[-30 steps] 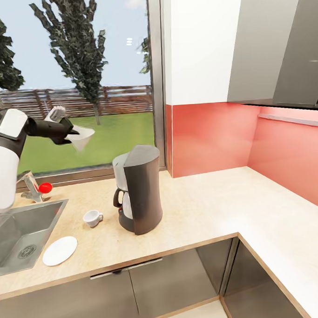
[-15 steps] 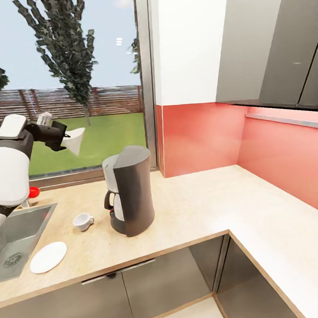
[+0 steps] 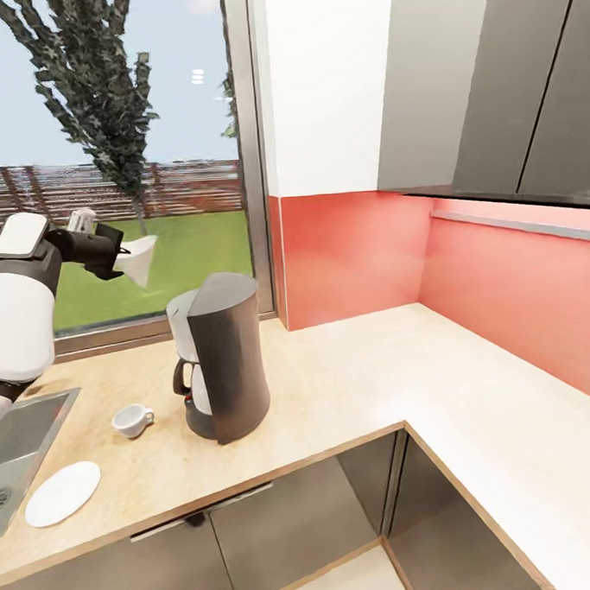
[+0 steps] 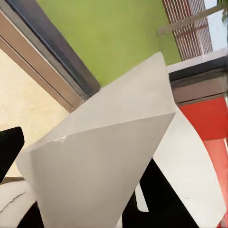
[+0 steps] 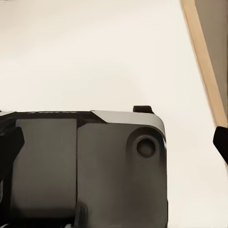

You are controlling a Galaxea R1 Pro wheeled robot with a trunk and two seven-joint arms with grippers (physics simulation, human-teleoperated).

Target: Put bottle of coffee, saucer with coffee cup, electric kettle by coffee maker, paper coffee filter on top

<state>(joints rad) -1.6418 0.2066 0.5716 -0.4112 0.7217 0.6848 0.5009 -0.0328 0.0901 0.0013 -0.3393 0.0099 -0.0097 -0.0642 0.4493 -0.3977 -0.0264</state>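
My left gripper (image 3: 120, 250) is shut on the paper coffee filter (image 3: 141, 259), a white cone held in the air in front of the window. It hangs up and to the left of the coffee maker (image 3: 219, 368), apart from it. The filter (image 4: 104, 161) looms large in the left wrist view. The dark grey coffee maker stands on the beige kitchen countertop (image 3: 352, 387). To its left sits the white coffee cup (image 3: 131, 419), and the white saucer (image 3: 62, 493) lies nearer the front edge. My right gripper (image 5: 114, 142) hangs open over pale floor.
A steel sink (image 3: 17, 431) is set into the counter at the far left. Red backsplash (image 3: 353, 249) and grey wall cabinets (image 3: 492, 86) line the corner. The worktop turns the corner and runs along the right wall.
The whole picture has slid left, so the camera has moved. The left gripper with the filter now stands a little closer to the coffee maker.
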